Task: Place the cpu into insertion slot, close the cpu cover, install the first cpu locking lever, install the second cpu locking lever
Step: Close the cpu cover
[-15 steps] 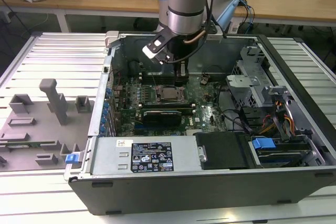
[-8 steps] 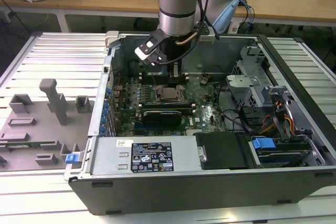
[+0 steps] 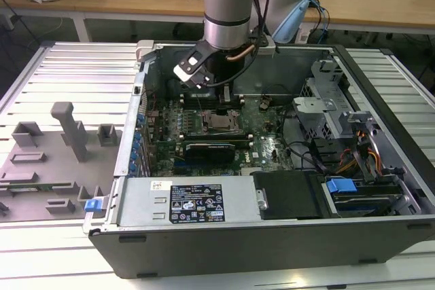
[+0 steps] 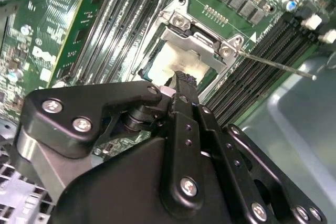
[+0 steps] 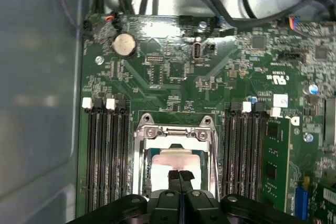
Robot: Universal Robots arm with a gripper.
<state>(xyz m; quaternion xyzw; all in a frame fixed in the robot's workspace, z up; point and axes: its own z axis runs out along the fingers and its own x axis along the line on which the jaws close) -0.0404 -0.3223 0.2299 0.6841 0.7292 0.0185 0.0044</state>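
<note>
Black gripper (image 5: 180, 176) linkage sits closest in both wrist views, its two fingertips pressed together with nothing pinched between them. Right under those tips lies the cpu (image 5: 167, 160), its pale metal top level in the socket. The tips hang over the chip's middle, but I cannot tell whether they touch it. Around the chip the cpu cover (image 5: 176, 134) lies flat as a silvery frame, its screws toward the coin cell (image 5: 125, 44). In the second wrist view a thin metal lever (image 4: 273, 64) juts from the cover's corner out across the memory slots (image 4: 247, 85). Rows of such slots flank the socket on both sides of the green motherboard (image 5: 173, 77). In the exterior view the arm (image 3: 228, 5) reaches down into the open computer case (image 3: 272, 252). A black label (image 3: 196, 203) with white print sits on the grey housing near the case's front wall; white lettering dots the board, too fine to make out.
</note>
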